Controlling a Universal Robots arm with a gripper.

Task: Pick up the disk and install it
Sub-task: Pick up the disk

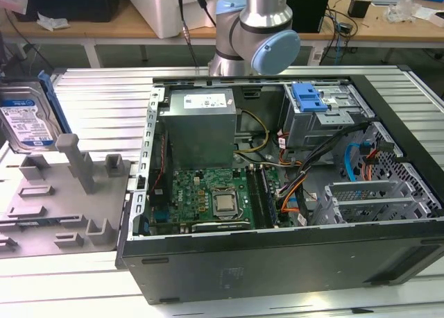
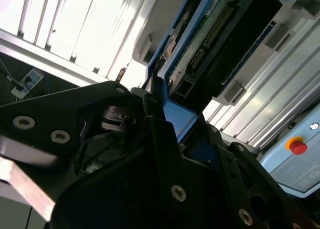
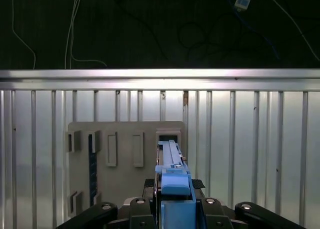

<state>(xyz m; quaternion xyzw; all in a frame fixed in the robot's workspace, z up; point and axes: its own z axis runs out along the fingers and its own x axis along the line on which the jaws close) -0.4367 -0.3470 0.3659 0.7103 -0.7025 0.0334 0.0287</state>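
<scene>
One gripper (image 3: 173, 189), jaws clamped edge-on across the blue carrier of the disk (image 3: 170, 154) in the first wrist view. The second wrist view shows the disk's (image 2: 220, 34) board side and connector row, with a black finger (image 2: 160, 139) hard against the blue frame.

In the exterior view the disk (image 1: 26, 120) stands upright at that view's far left, label outward, just behind the grey fixture (image 1: 62, 200) on the slatted table (image 1: 104, 103). Whether its lower edge is clear of the fixture cannot be told.

The open computer case (image 1: 277, 269) lies well apart toward the exterior view's right. Its drive cage (image 1: 333, 116), with a blue tab (image 1: 309, 96), sits at the far corner.

Risks, as judged:
- The grip is on plastic at one end, so the drive's weight could tilt it or let it slip.
- A tilted disk may catch the fixture's posts.
- Loose cables (image 1: 305, 172) near the cage could snag the carrier.
- A skewed approach could jam the carrier at the cage mouth.
</scene>
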